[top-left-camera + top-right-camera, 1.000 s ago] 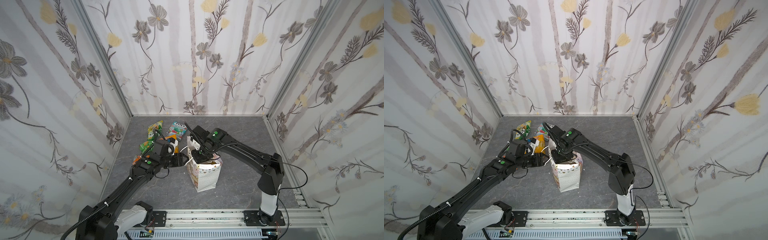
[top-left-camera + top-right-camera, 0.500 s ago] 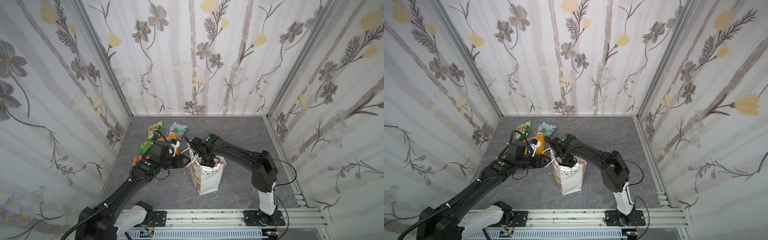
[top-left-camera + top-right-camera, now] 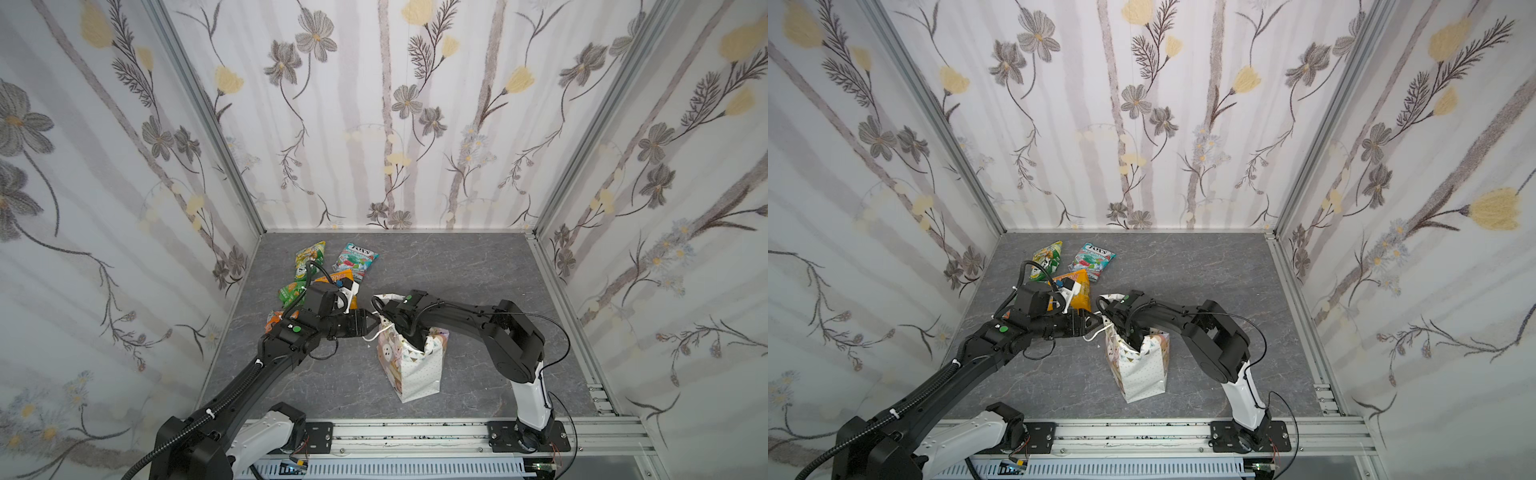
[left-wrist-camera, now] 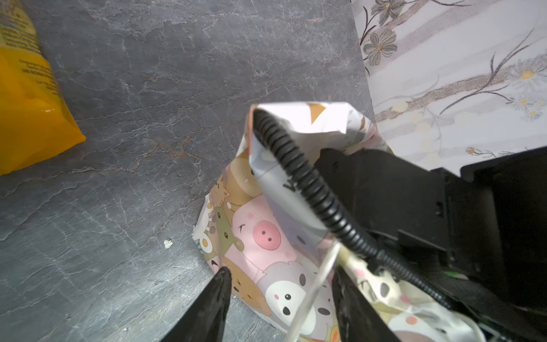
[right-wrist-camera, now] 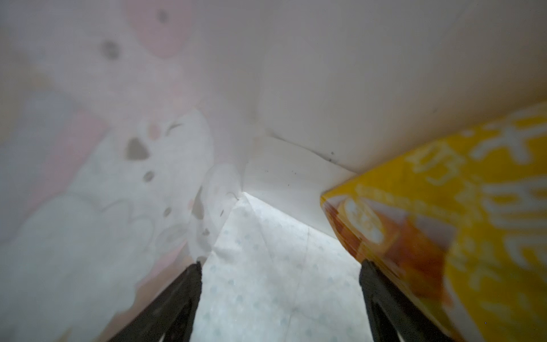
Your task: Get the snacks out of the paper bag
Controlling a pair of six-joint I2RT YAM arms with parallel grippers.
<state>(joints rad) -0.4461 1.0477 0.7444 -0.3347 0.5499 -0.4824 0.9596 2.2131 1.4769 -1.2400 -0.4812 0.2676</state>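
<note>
The paper bag (image 3: pixel 411 370) stands upright in front, the left gripper (image 4: pixel 281 275) parted astride its cord handle (image 4: pixel 322 272), seemingly not pinching; the right gripper (image 5: pixel 281 266) gapes wide inside beside a yellow pouch (image 5: pixel 444 222), not yet grasped; five snacks (image 3: pixel 356 257) already lie beyond.

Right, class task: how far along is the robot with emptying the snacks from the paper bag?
Done: the teal packet, the green packet and three more lie on the table. In hand: the right gripper is inside the bag, jaws open, gripping nothing; the left gripper sits open at its handle. Left: a yellow packet inside.
</note>
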